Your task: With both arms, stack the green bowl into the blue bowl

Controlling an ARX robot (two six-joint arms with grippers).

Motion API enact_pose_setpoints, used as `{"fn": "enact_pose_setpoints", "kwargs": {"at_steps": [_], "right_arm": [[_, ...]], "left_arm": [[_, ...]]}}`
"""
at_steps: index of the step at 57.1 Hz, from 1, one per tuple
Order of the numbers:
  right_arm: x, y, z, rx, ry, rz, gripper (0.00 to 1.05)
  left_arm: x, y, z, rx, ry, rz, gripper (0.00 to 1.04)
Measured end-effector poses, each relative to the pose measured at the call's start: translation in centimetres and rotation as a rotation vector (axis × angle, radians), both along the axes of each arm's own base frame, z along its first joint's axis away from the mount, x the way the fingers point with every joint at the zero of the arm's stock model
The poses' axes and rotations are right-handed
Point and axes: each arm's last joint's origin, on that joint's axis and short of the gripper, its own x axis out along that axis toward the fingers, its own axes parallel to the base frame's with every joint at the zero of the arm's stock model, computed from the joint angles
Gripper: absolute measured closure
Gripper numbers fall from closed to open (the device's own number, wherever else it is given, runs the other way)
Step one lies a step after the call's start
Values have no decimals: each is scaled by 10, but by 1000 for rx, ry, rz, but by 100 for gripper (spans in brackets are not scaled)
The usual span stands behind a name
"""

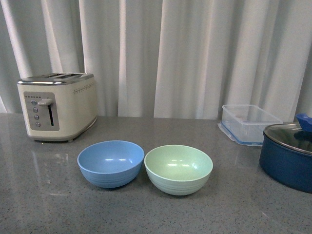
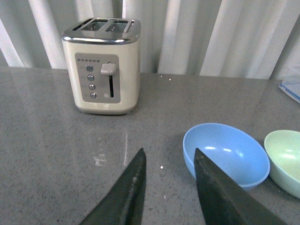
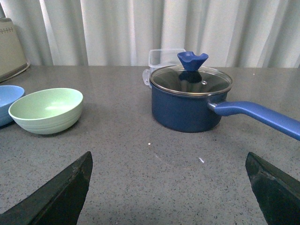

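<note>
The pale green bowl point(image 1: 178, 168) stands upright and empty on the grey counter, touching or nearly touching the light blue bowl point(image 1: 110, 163) on its left. Neither arm shows in the front view. In the left wrist view my left gripper point(image 2: 168, 157) is open and empty above the counter, with the blue bowl point(image 2: 225, 154) just beyond one fingertip and the green bowl point(image 2: 285, 160) at the frame's edge. In the right wrist view my right gripper point(image 3: 168, 161) is wide open and empty over bare counter; the green bowl point(image 3: 46, 110) and a sliver of the blue bowl point(image 3: 8, 102) lie ahead.
A cream toaster point(image 1: 56, 105) stands at the back left. A clear open container point(image 1: 247, 123) sits at the back right. A dark navy pot with a glass lid point(image 1: 287, 155) stands at the right, its long handle point(image 3: 255, 116) pointing outward. White curtains hang behind.
</note>
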Motion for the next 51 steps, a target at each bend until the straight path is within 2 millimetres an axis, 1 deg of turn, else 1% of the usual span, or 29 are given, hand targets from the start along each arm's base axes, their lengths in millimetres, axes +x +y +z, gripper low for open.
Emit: {"fn": "enact_pose_setpoints", "kwargs": {"at_steps": [4,7,10,20,38,46,51], "right_arm": [[0,0,0,0,0,0,10],[0,0,0,0,0,0,10],[0,0,0,0,0,0,10],[0,0,0,0,0,0,10],[0,0,0,0,0,0,10],[0,0,0,0,0,0,10],[0,0,0,0,0,0,10]], "left_arm": [[-11,2,-8,2,2,-4,101],[-19,8,-12,8,0,-22,101],[-28,13,-18,8,-5,0,101],[-46,14,-28,8,-5,1,101],[-69,14,-38,8,-4,1,101],[-76,14,-41,8,-5,1,101],[-79,14,-46,8,-19,1,101]]}}
